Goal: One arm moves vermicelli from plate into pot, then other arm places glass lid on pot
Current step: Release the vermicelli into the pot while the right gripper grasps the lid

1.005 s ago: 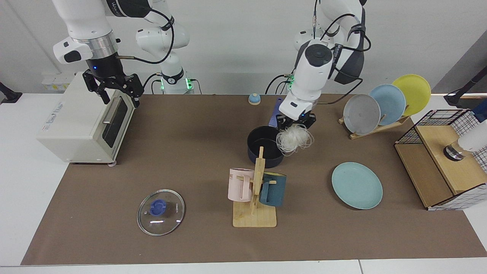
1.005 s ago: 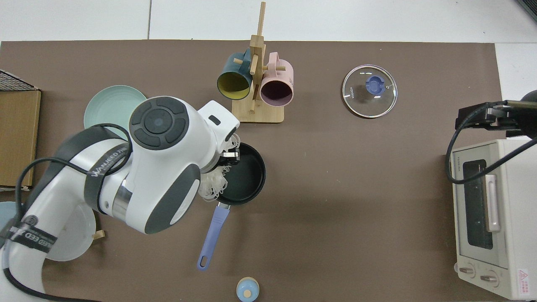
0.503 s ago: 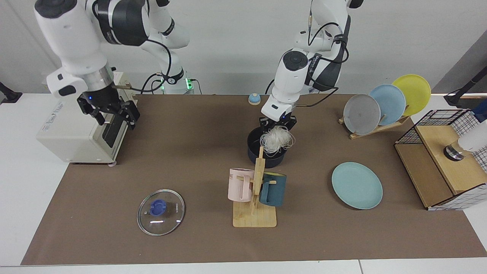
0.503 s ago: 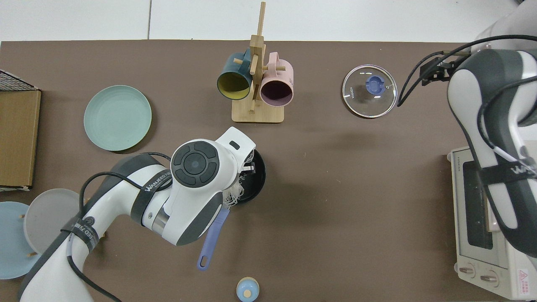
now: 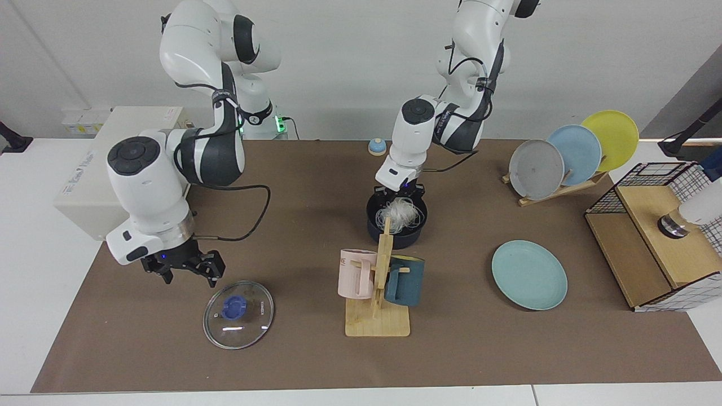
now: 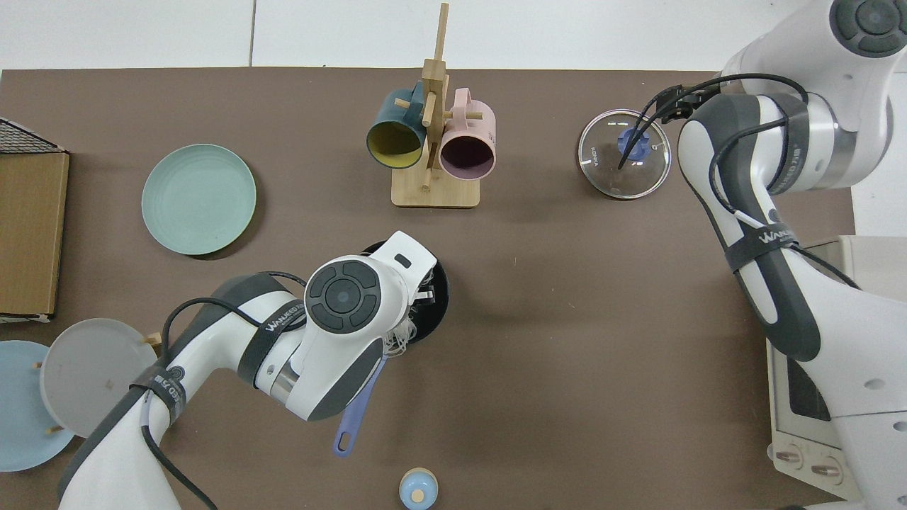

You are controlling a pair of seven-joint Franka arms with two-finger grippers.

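My left gripper grips the vermicelli down in the pot — its handle half hidden under my arm, pointing away from the mugs; right gripper spread beside the lid.

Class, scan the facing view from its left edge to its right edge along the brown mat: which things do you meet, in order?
Toaster oven → right tool → glass lid → mug stand → teal plate → plate rack → wire-and-wood box.
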